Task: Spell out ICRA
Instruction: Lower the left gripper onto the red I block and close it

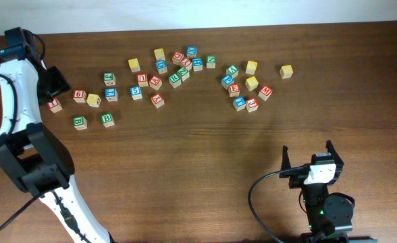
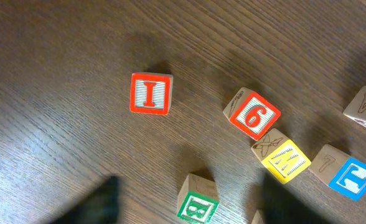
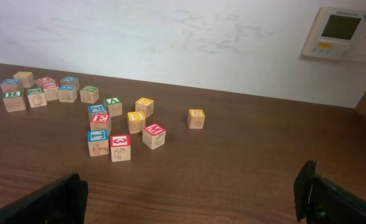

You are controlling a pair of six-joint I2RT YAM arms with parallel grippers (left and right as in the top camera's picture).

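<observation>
I cube [image 2: 150, 93] lies on the wood bench [image 2: 52, 130] near the left gripper [image 1: 53, 82], which hangs spread and empty. The right gripper [image 3: 195, 208] is held up, released, facing a white wall [image 3: 170, 37].

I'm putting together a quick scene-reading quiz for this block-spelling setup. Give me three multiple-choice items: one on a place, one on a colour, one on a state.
1. In the left wrist view, where does the red 6 cube lie relative to the red I cube?
A) stacked on it
B) to its right, apart from it
C) touching its left side

2. In the overhead view, what colour is the top of the lone cube farthest right?
A) blue
B) green
C) yellow

3. How is the right gripper?
A) open and empty
B) shut on a cube
C) shut on nothing

Answers:
1 B: a clear gap shows between the two cubes.
2 C: its top face shows yellow.
3 A: its fingers stand wide apart with no cube between them.
</observation>
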